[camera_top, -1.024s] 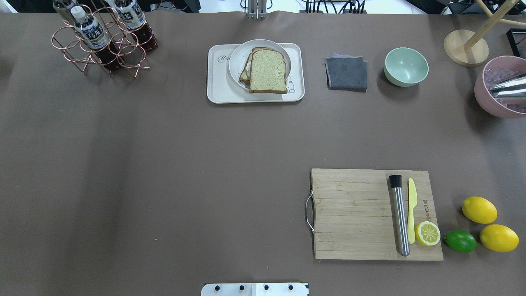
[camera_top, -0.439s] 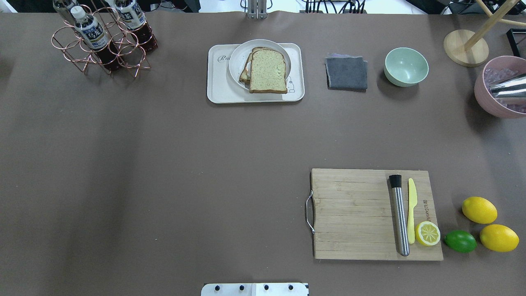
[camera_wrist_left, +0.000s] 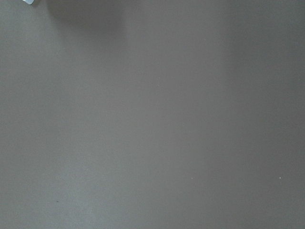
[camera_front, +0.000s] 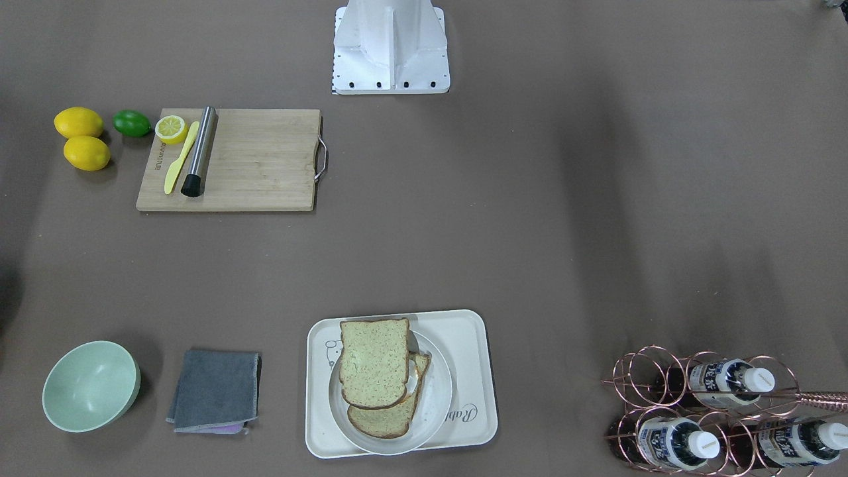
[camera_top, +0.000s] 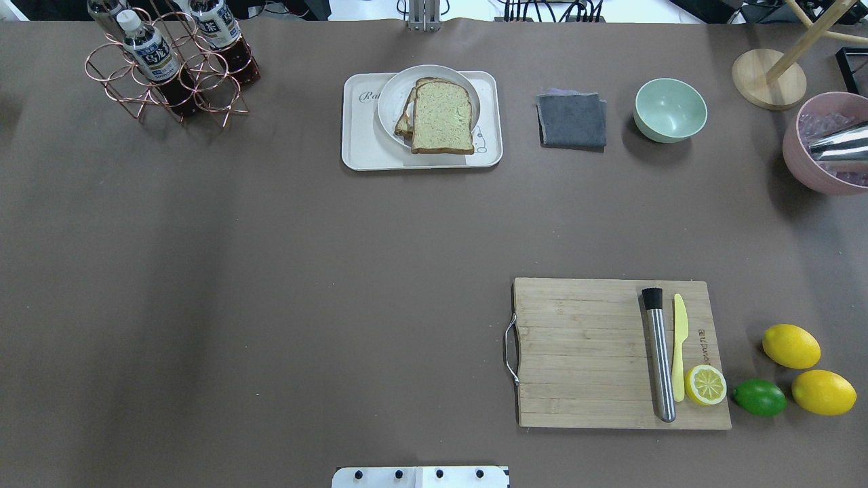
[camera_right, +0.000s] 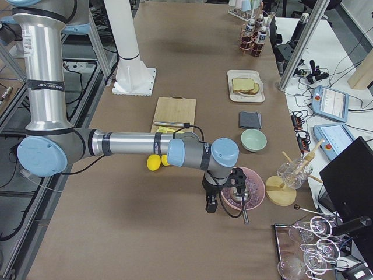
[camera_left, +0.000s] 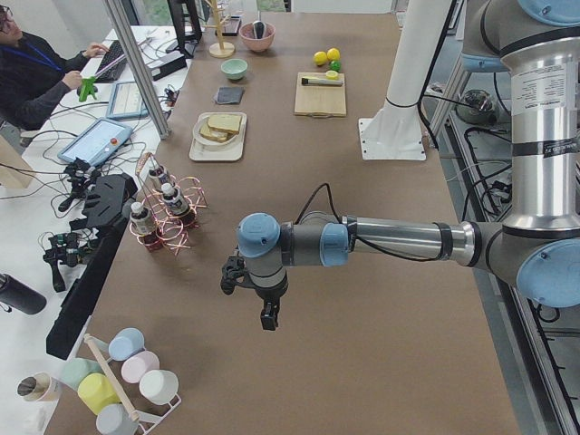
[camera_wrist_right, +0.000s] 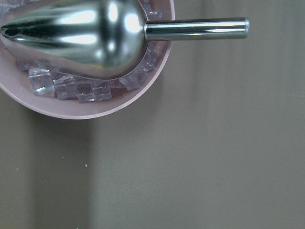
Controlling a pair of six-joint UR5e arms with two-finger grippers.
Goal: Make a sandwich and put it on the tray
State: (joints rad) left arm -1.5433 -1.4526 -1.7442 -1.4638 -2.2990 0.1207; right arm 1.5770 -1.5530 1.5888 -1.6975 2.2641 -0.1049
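Finding the sandwich point(camera_top: 441, 118) stacked on a round white plate point(camera_top: 390, 112), top slice skewed over the lower, with the plate itself set on the tray point(camera_top: 356, 150) at the table's far middle. Judged assembly and placement done, or nearly so. Saw the left gripper point(camera_left: 264, 315) hung over bare table, well apart from the tray; could not tell whether clenched or released. Saw the right gripper point(camera_right: 210, 205) near a pink bowl point(camera_wrist_right: 100, 110) of ice holding a metal scoop point(camera_wrist_right: 81, 33); could not tell there either. Expected only parking of both arms; moving the sandwich off the plate would have needed a long reach and a gentle pinch of both slices.
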